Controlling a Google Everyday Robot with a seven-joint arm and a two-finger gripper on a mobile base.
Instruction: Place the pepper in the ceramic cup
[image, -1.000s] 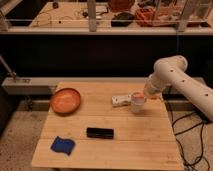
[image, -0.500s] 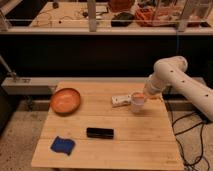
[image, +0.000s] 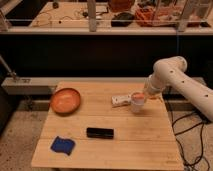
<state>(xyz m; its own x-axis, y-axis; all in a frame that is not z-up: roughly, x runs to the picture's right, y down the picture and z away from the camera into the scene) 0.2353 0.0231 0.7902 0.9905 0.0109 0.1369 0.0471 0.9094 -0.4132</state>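
The white ceramic cup (image: 137, 105) stands on the wooden table (image: 110, 150), right of centre. A small orange-red pepper (image: 138, 95) shows right at the cup's rim, under the end of the arm. My gripper (image: 142, 93) is directly above the cup, at the end of the white arm (image: 172, 75) that reaches in from the right. Whether the pepper is held or rests in the cup cannot be told.
A flat white rectangular object (image: 120, 100) lies just left of the cup. A large orange bowl (image: 65, 100) sits at the table's left. A black bar-shaped object (image: 99, 132) and a blue cloth (image: 62, 145) lie toward the front. Cables hang at the right edge.
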